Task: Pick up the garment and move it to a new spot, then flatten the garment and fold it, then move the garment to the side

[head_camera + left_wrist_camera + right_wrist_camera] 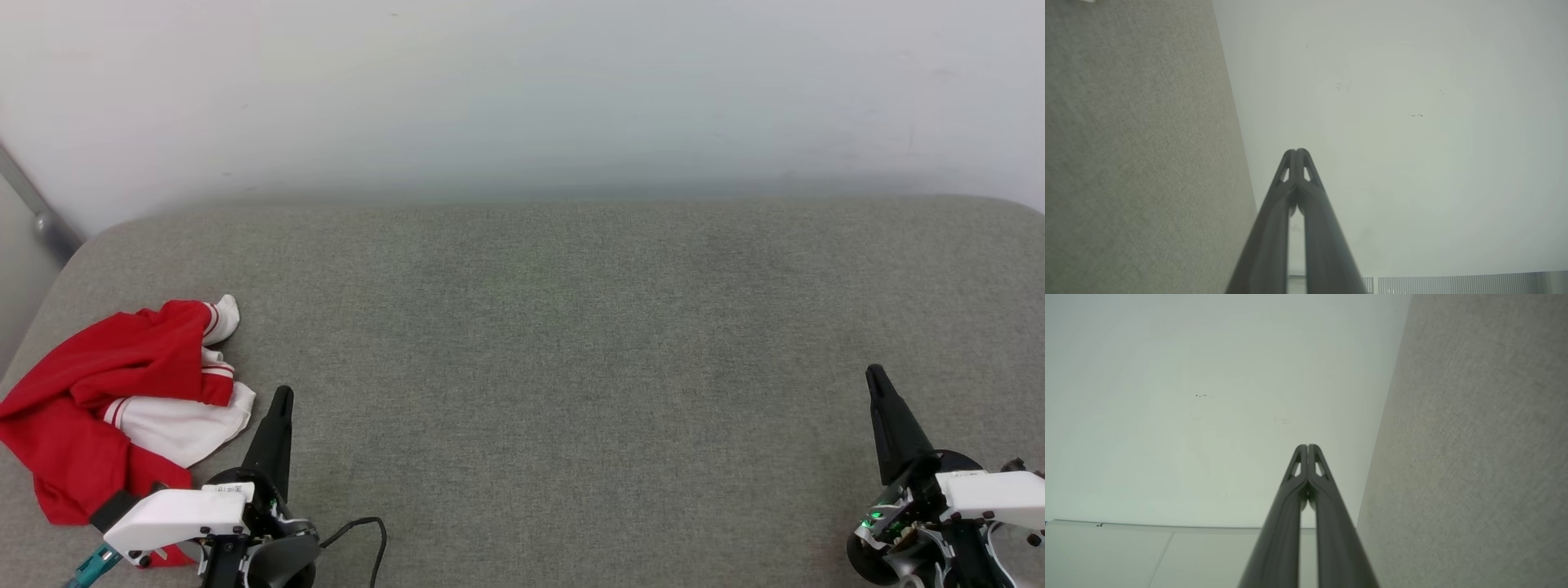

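Head view — garment (77, 384) is lying bunched just left of left gripper (282, 394), the nearer one. It and right gripper (874, 374) are sitting with fingers pressed together, empty.

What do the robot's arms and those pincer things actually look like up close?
The left pincer and right pincer are each two long, tapering black fingers with small slots near the tips. Behind each sits a white wrist shell. A black cable loops from the left one; a green light glows on the right.
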